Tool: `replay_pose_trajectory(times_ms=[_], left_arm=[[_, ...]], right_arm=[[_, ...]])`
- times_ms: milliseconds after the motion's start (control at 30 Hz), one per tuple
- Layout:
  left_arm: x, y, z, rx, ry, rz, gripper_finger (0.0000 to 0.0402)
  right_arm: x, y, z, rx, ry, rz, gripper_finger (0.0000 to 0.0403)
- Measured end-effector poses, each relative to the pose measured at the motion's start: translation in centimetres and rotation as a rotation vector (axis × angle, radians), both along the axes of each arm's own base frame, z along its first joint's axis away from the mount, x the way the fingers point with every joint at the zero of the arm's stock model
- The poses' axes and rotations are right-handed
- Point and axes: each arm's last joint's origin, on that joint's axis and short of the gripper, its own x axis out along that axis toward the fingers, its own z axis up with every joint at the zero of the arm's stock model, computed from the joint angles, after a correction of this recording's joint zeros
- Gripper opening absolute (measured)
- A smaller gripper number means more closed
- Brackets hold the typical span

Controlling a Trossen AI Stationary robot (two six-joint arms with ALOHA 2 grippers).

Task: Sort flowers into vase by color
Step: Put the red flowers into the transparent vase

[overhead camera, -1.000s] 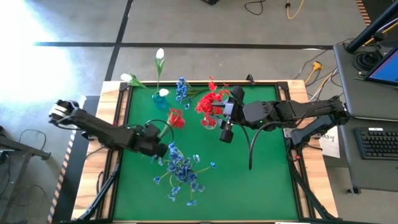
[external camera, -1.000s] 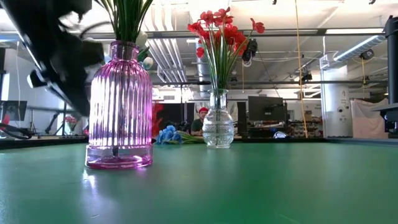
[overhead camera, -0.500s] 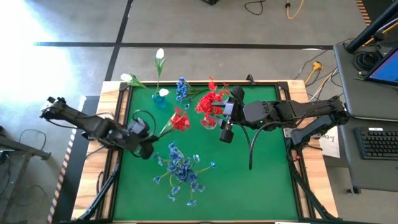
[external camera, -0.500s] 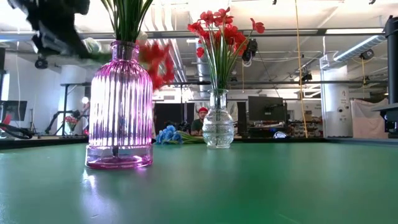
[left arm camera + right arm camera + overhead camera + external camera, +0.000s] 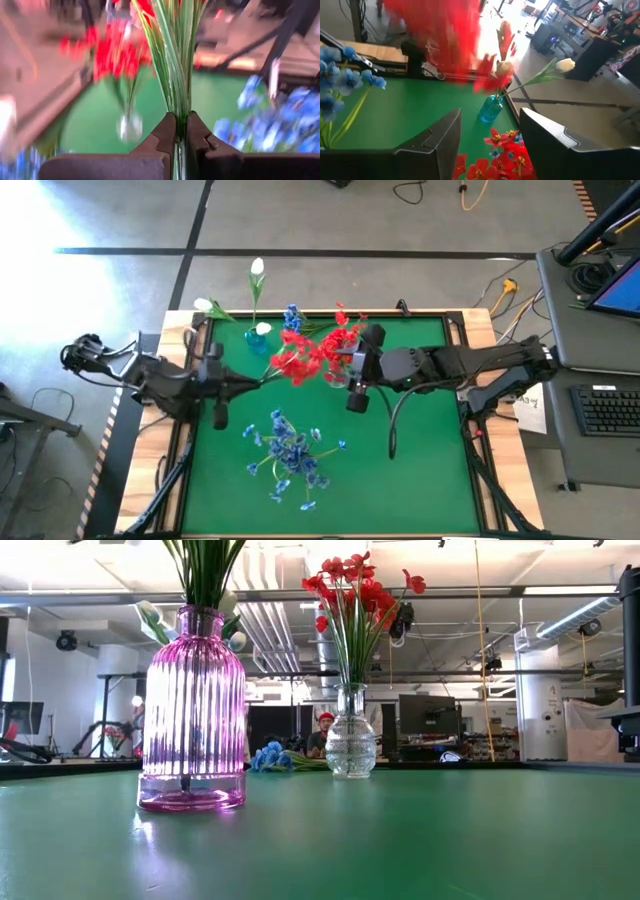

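High view: left end effector (image 5: 236,383) at the left side of the green surface (image 5: 420,470), pinching the stem of a red flower (image 5: 292,365) whose bloom reaches toward the clear vase (image 5: 335,376) with the red bunch (image 5: 338,345). Right end effector (image 5: 354,395) just beside that clear vase, on its right. Blue spray (image 5: 290,452) standing up from the pink vase, whose body is hidden under the blooms in this view. Small teal vase (image 5: 258,336) with a white tulip (image 5: 257,268) near the far edge; 1 more white bud (image 5: 203,306) at the far left corner; loose blue flowers (image 5: 292,322) lying near the far edge.

Low view: no arm visible. Pink ribbed vase (image 5: 194,710) near the camera with green stems; clear vase (image 5: 351,744) farther back with red blooms (image 5: 350,585); loose blue flowers (image 5: 270,756) lying behind, between the 2 vases. Person in a red cap (image 5: 325,720) in the room beyond.

Left wrist view: left end effector (image 5: 181,131) pressed together on a bundle of green stems (image 5: 172,55), with red petals at the upper edge; clear vase (image 5: 129,127) with red blooms blurred beyond; blue blooms (image 5: 260,130) to the side.

Right wrist view: right end effector (image 5: 487,135) with fingers spread, nothing between them; blurred red bloom (image 5: 445,35) ahead; teal vase (image 5: 491,109) with tulip (image 5: 564,64); red blooms (image 5: 492,160) just below the fingers.
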Motion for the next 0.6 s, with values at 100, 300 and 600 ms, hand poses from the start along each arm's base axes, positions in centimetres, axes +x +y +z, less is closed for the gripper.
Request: replay_pose_trajectory(times_ms=[100, 300, 600], left_arm=[[0.4, -0.2, 1.5, 0.104, -0.122, -0.042, 0.0000], [1.3, -0.6, 3.5, 0.233, -0.300, -0.098, 0.0000], [4.7, -1.3, 3.4, 0.292, -0.362, -0.058, 0.0000]], right_arm=[[0.5, 0.1, -0.3, -0.014, 0.001, 0.007, 0.0194], [1.7, 0.5, -0.1, -0.011, -0.069, 0.094, 0.0194], [4.4, 1.5, 0.3, -0.023, -0.265, 0.248, 0.0195]])
